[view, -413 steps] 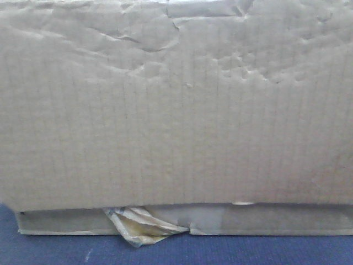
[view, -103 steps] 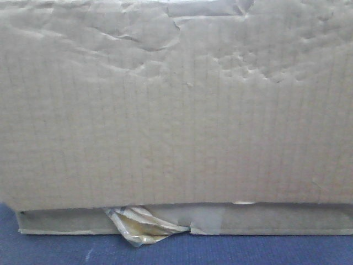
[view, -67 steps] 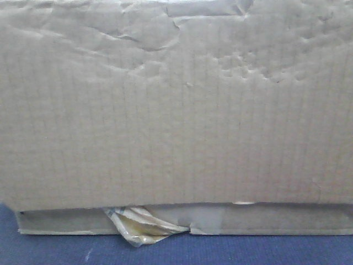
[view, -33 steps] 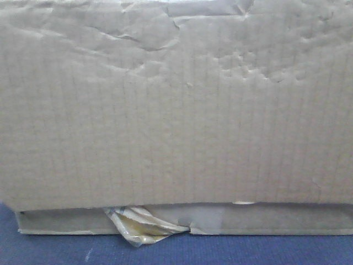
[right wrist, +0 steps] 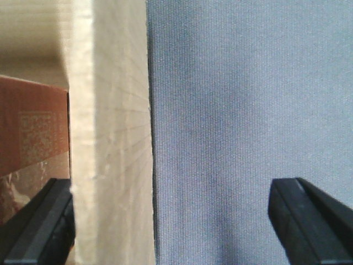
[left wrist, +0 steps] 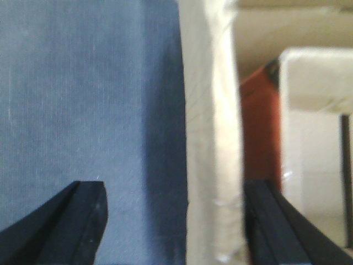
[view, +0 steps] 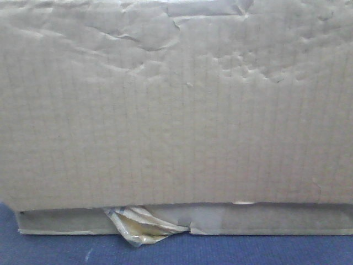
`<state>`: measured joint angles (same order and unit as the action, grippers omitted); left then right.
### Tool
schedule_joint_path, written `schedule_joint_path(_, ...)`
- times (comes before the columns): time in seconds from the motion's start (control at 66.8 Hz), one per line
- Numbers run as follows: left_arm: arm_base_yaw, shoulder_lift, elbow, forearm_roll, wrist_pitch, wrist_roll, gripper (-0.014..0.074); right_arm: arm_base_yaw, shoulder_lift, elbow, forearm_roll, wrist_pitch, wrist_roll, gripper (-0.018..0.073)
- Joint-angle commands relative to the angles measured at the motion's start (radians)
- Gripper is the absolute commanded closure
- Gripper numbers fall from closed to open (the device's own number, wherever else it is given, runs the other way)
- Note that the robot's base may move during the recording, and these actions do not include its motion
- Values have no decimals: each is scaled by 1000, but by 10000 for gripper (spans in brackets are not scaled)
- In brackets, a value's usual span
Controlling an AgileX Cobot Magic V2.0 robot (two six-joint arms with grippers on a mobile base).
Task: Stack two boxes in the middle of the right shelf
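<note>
On blue cloth (view: 276, 251), large box (view: 176, 110) over flat box (view: 276, 221); left pincer (left wrist: 174, 190), right pincer (right wrist: 172, 187) agape.

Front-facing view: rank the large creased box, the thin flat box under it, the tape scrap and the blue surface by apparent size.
1. large creased box, filling most of the frame.
2. thin flat box and blue surface: both narrow strips, too alike to rank.
3. tape scrap, smallest.

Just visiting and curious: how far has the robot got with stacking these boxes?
Done: the large box sits on the thin box, on a blue surface. In hand: the left claw and right claw are open, each straddling a cardboard wall, not gripping. Left: no shelf shows, so moving the stack there seems to remain.
</note>
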<state>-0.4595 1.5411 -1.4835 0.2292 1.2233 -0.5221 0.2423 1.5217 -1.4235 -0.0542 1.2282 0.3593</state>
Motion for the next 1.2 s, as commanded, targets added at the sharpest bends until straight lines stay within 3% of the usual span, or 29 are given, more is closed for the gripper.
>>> schedule_joint_path(0.0,-2,-7,25,-3,-2,-6,195,1,-7,3,-13,-7,1,0)
schedule_joint_path(0.944,-2,-7,42,-14,-2,-6,195,22,-7,-13,-13,-7,-2,3)
schedule_joint_path(1.183,-2,-7,42,-14,-2,-6,195,62,-7,-13,-19,-7,-10,126)
